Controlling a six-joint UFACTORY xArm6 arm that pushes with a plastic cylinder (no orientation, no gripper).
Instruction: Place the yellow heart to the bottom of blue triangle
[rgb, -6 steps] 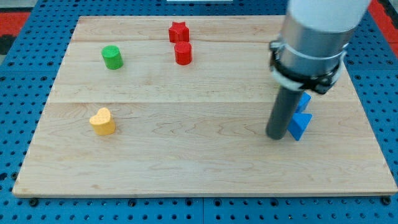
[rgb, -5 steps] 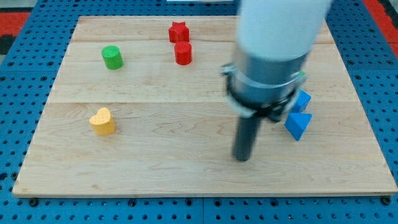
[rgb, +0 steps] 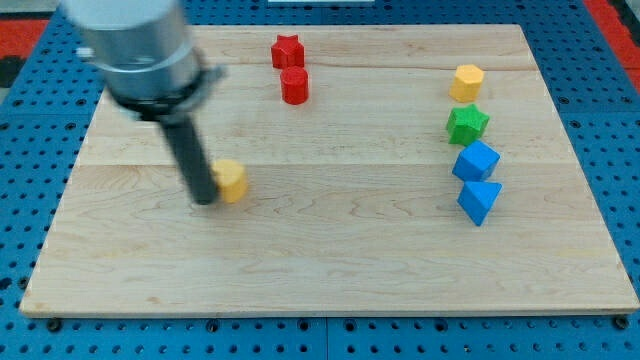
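My tip (rgb: 204, 200) stands on the wooden board (rgb: 330, 270) in its left half, touching the left side of the yellow heart (rgb: 232, 181), which shows only partly behind the rod and is slightly blurred. The arm carries no gripper, only the rod, so there is nothing to open or close. The yellow heart lies well apart from the blue triangle (rgb: 479, 200), which sits near the view's right edge of the board, about midway down. Just above the triangle, and touching or nearly touching it, is a blue block (rgb: 476, 160) of angular shape; above that stands a green star (rgb: 466, 124), and above that a yellow hexagonal block (rgb: 466, 81), the four forming a column down the right side. A red star (rgb: 287, 50) and a red cylinder (rgb: 294, 86) sit close together near the top edge, left of centre. The board between the heart and the triangle carries no blocks, and the strip below the triangle down to the bottom edge is likewise bare wood. The arm's body hides the board's upper left area.
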